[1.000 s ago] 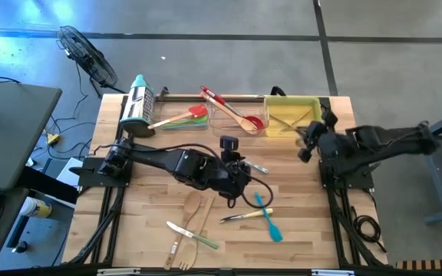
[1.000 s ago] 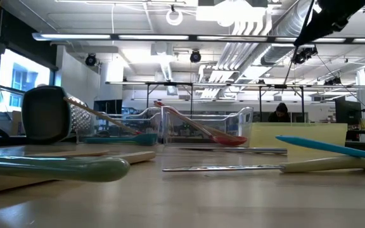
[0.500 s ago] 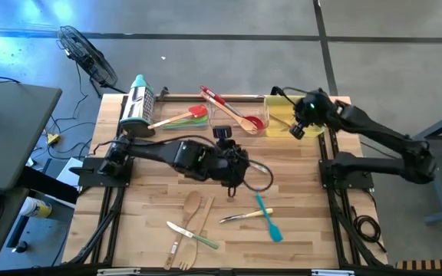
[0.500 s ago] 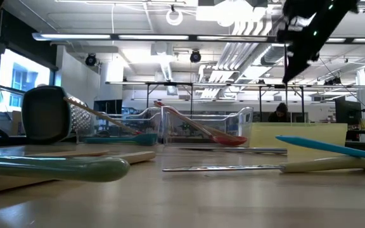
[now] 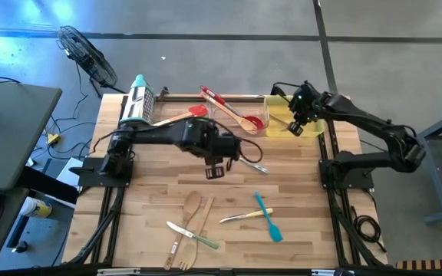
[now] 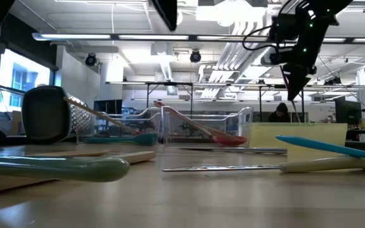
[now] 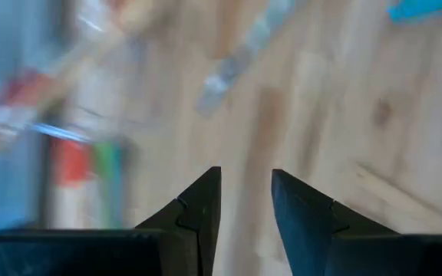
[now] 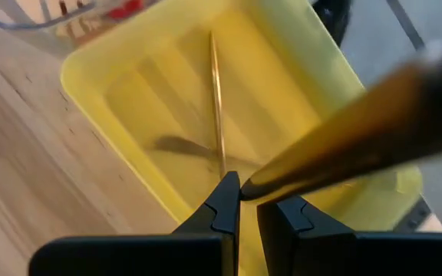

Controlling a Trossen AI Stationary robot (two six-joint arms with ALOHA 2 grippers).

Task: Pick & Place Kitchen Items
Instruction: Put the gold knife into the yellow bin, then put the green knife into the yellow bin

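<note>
My right gripper (image 5: 296, 128) hangs over the yellow tray (image 5: 282, 107) at the far right, shut on a slim brown utensil (image 8: 321, 157). My left gripper (image 5: 215, 170) hovers open above the table's middle, nothing between its fingers (image 7: 245, 199). A small metal knife (image 5: 253, 163) lies flat beside it. Nearer the front lie a blue spatula (image 5: 268, 218), a pale-handled knife (image 5: 240, 217), a wooden spoon (image 5: 192, 205) and a green-handled knife (image 5: 194, 236). Red and green spatulas (image 5: 181, 116) lie by the grater. My right gripper pinches the brown utensil between its two fingertips (image 8: 244, 189), coming from above and slanting down. The utensil's blurred brown length runs off to one side, clear of the tray. Whether the thin pale shaft (image 8: 216, 107) ahead of the fingertips belongs to it I cannot tell.
A clear tray (image 5: 222, 123) with a red spoon (image 5: 244, 119) stands left of the yellow tray. A steel grater (image 5: 137, 103) lies at the far left. Bare wood shows between the left gripper and the front utensils.
My right gripper has swung from beside its base at the table's right edge toward the far edge, coming over the yellow tray and sinking a little. My left gripper has left the spot by the blue spatula, moving toward the far left and turning.
</note>
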